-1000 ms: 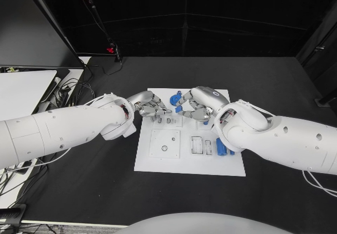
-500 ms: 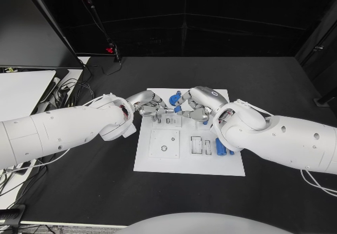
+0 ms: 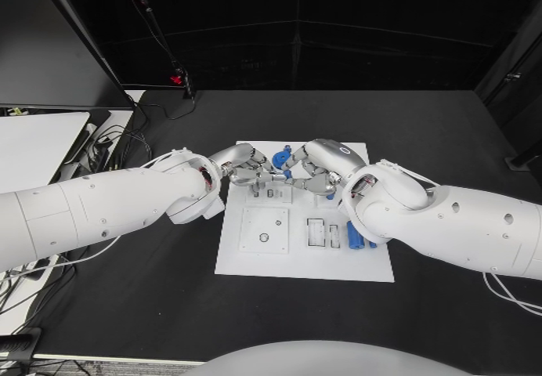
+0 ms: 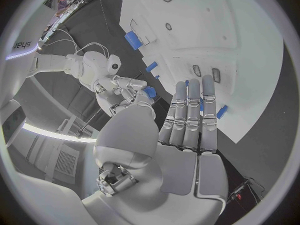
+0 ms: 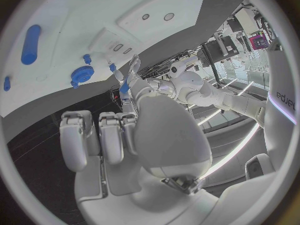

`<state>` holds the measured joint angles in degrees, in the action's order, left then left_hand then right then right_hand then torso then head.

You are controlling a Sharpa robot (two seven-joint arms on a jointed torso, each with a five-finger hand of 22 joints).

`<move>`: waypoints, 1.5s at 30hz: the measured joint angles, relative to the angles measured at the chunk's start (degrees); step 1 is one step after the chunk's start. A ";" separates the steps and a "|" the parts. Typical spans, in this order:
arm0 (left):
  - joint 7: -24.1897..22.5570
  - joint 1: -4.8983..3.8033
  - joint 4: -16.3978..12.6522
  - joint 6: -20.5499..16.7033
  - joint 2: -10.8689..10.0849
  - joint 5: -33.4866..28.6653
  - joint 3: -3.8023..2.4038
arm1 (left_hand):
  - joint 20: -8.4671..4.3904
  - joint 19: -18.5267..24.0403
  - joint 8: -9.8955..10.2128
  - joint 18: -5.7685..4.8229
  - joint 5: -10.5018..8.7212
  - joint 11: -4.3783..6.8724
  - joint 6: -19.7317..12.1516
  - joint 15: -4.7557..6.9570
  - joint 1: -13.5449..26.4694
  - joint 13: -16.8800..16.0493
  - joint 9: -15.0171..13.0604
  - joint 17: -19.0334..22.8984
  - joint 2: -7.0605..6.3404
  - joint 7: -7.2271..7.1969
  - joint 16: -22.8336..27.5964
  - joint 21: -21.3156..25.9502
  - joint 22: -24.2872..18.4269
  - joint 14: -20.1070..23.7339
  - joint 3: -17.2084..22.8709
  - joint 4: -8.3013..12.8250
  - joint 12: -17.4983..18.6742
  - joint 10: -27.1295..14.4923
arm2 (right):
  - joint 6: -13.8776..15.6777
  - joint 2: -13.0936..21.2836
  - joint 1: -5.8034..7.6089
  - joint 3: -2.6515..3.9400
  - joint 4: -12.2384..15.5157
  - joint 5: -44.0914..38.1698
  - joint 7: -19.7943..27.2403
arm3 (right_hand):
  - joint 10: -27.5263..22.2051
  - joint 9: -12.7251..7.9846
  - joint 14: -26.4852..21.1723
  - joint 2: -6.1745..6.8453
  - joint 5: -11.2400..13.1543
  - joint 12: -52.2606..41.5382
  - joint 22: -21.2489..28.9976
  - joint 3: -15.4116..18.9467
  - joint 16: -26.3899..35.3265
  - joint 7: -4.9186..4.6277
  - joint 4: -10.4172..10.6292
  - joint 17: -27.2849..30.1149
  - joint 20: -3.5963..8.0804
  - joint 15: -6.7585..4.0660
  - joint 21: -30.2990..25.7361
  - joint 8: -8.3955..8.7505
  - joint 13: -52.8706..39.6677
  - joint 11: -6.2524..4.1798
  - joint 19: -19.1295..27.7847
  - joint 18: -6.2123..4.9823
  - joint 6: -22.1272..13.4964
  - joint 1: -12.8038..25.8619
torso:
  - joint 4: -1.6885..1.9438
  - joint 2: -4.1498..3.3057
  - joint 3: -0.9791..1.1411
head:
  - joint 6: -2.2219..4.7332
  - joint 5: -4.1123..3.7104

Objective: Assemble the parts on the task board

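Both hands are crowded together over the far end of the task board [image 3: 305, 262], nearly touching. The left hand [image 3: 240, 170] looks like it's holding nothing, with all four of its fingers stretched flat out over the white plate, probably to keep them clear of the slots below. The right hand [image 3: 311, 174] has its fingers curled in, and there's blue showing right at them in the head view, but I honestly can't tell whether it's gripping a piece or just sitting over one.

My guess is they meet there because that's where the loose bits are: the right wrist view shows a little blue gear [image 5: 81, 74] and a couple of small blue pegs [image 5: 87, 59] lying on the board close by. A longer blue bar [image 3: 355, 235] lies off toward the right edge, well apart from the hands, next to two narrow slots [image 3: 324, 234]. Nearer the robot there's a square raised block [image 3: 265, 230] with a hole in it, untouched so far. The board sits mid table [image 3: 135, 305], so both arms reach it evenly.
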<state>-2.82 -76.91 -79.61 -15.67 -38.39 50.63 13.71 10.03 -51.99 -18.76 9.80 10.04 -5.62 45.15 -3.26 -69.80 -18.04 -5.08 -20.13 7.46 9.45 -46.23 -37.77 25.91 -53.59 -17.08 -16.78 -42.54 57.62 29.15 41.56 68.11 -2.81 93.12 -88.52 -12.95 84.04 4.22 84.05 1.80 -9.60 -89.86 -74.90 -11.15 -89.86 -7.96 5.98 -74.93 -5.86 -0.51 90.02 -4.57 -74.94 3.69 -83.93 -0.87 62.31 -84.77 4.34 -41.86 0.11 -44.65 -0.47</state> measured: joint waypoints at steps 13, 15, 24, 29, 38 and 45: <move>0.75 0.06 0.44 0.54 0.19 -0.16 0.00 | 0.00 0.00 0.00 0.00 0.23 0.00 0.00 0.00 -1.80 -0.26 -0.12 -0.21 1.00 0.00 0.21 0.23 0.13 0.00 0.33 0.33 0.00 0.00 | -0.06 0.11 -0.05 0.00 0.06 -0.02 0.00 | 0.00 0.00 -0.22 -0.16 0.02 0.00 0.00 -0.15 0.00 0.04 -0.16 0.01 0.00 0.21 0.00 -0.02 0.00 0.00 0.00 0.00 -0.05 -0.16 | 0.03 0.02 0.01 | -0.05 -0.06; 0.85 0.07 0.52 0.60 0.20 -0.18 0.00 | 0.00 0.00 0.00 0.00 0.23 0.00 0.00 0.00 -2.04 -0.30 -0.12 -0.23 0.76 0.00 0.21 0.22 0.18 0.00 0.33 0.33 0.00 0.00 | -0.08 0.12 -0.05 0.00 0.06 -0.03 0.00 | 0.00 0.00 -0.21 -0.16 0.02 0.00 0.00 -0.15 0.00 0.04 -0.16 0.01 0.00 0.21 0.00 -0.02 0.00 0.00 0.00 0.00 -0.06 -0.16 | 0.03 0.02 0.01 | -0.05 -0.06; 1.25 0.09 0.89 0.82 0.28 -0.24 0.00 | 0.00 0.00 -0.21 0.00 0.90 0.00 -0.21 0.00 -4.83 -0.51 -0.26 -0.47 1.20 -0.21 0.21 0.22 0.36 0.00 0.97 0.31 0.00 0.00 | -0.16 0.15 -0.07 0.00 0.06 -0.10 -0.06 | 0.00 0.00 -0.21 -0.22 -0.11 0.00 0.00 -0.15 0.00 0.02 -0.16 0.01 0.00 0.21 0.00 -0.01 0.00 0.00 0.00 0.00 -0.20 -0.22 | 0.04 0.03 0.01 | -0.10 -0.06; 1.47 0.11 1.09 0.89 0.48 -0.27 0.00 | 0.00 0.00 -0.22 0.00 1.26 0.22 -0.20 0.00 -6.55 -0.57 -0.32 -0.60 1.52 -0.21 0.21 0.45 0.46 0.00 1.49 0.20 0.00 -0.22 | -0.20 0.16 -0.08 0.00 0.04 -0.15 -0.13 | 0.00 0.00 -0.21 -0.22 -0.11 0.00 0.00 -0.15 0.00 -0.06 -0.16 0.01 0.00 0.21 0.00 -0.01 0.00 0.00 0.00 0.00 -0.15 -0.22 | 0.04 0.03 0.01 | -0.12 -0.04; 1.92 0.14 1.52 0.98 1.05 -0.29 -0.01 | 0.00 0.00 -0.22 0.00 1.50 0.22 -0.20 0.00 -7.00 -0.57 -0.32 -0.65 1.98 -0.21 0.21 0.45 0.51 0.00 1.63 0.34 0.00 -0.22 | -0.23 0.16 -0.09 -0.01 0.04 -0.22 -0.29 | 0.00 0.01 -0.21 -0.22 -0.11 0.00 0.00 -0.15 0.00 -0.13 -0.16 0.02 0.00 0.21 0.00 0.16 0.00 0.00 0.00 0.00 -0.11 -0.22 | 0.03 0.03 0.00 | -0.10 -0.02; 2.32 0.15 1.62 1.11 1.14 -0.31 -0.01 | 0.00 0.00 -0.22 0.00 1.50 0.22 -0.20 0.00 -7.23 -0.57 -0.32 -0.65 1.76 -0.21 0.21 0.45 0.51 0.00 1.79 0.19 0.21 -0.22 | -0.24 0.08 -0.11 -0.01 0.08 -0.25 -0.36 | 0.00 0.01 -0.21 -0.22 -0.10 0.00 0.00 -0.08 0.00 -0.22 -0.22 0.02 0.00 0.21 0.00 0.16 0.00 0.00 0.00 0.00 -0.21 -0.22 | 0.02 0.02 0.00 | -0.14 -0.12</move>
<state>-0.50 -76.76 -77.99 -14.56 -37.25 50.32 13.70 10.03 -51.99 -18.98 9.79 11.55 -5.40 44.95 -3.26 -77.02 -18.60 -5.40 -20.78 9.22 9.24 -46.02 -37.33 26.41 -53.59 -15.29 -16.59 -42.33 57.40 28.91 41.64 68.00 -2.82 93.20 -88.77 -13.31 84.03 4.23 83.83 1.58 -9.71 -89.86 -74.91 -11.23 -89.86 -8.19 5.76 -74.91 -5.85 -0.30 90.02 -4.41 -74.94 3.69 -83.93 -0.87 62.11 -85.00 4.36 -41.84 0.11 -44.79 -0.59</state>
